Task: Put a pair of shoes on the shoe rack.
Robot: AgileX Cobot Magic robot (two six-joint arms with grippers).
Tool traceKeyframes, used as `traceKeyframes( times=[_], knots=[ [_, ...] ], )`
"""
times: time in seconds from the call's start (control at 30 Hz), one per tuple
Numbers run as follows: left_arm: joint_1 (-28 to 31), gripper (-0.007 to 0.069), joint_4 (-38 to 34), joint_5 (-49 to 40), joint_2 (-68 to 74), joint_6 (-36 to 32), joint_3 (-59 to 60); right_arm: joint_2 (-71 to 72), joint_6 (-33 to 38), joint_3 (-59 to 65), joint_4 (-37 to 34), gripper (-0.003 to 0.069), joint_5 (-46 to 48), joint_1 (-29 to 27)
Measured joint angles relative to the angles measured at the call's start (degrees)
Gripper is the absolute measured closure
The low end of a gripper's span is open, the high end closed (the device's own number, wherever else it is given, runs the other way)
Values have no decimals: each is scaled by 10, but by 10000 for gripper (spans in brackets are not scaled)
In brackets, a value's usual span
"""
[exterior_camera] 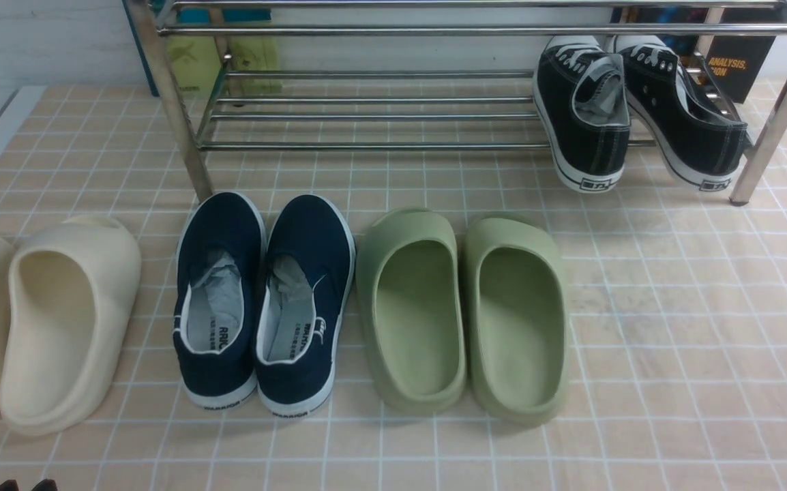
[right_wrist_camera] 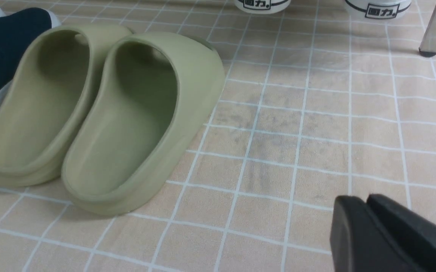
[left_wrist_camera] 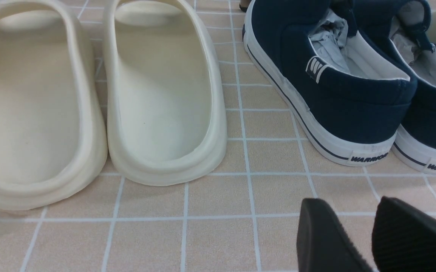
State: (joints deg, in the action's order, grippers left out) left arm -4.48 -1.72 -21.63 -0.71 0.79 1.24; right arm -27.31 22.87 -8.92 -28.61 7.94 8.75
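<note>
The two black canvas sneakers [exterior_camera: 588,116] [exterior_camera: 683,116] with white laces and soles rest on the lowest tier at the right end of the steel shoe rack [exterior_camera: 366,145]. They lie toes inward, and their heels hang over the front bar. Their white heels [right_wrist_camera: 262,4] show at the far edge of the right wrist view. My left gripper [left_wrist_camera: 348,204] is slightly open and empty, low over the floor near the navy slip-ons; its tips show in the front view [exterior_camera: 25,485]. My right gripper [right_wrist_camera: 357,198] is shut and empty over bare tiles.
On the tiled floor in front of the rack stand cream slides [exterior_camera: 59,320], navy slip-ons [exterior_camera: 264,293] and green slides [exterior_camera: 462,314] in a row. The rack's right leg [exterior_camera: 768,116] stands by the sneakers. Books sit behind the rack.
</note>
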Motion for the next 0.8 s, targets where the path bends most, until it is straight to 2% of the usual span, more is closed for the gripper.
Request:
traceKeyframes(
  times=[0.17,0.57,0.8],
  knots=[
    [0,385,0,0,0,0,0,11,0,1,0,594,1,0],
    [0,385,2,0,0,0,0,262,0,51,0,577,15,-23],
    [0,385,2,0,0,0,0,279,0,103,0,568,33,-23]
  ],
)
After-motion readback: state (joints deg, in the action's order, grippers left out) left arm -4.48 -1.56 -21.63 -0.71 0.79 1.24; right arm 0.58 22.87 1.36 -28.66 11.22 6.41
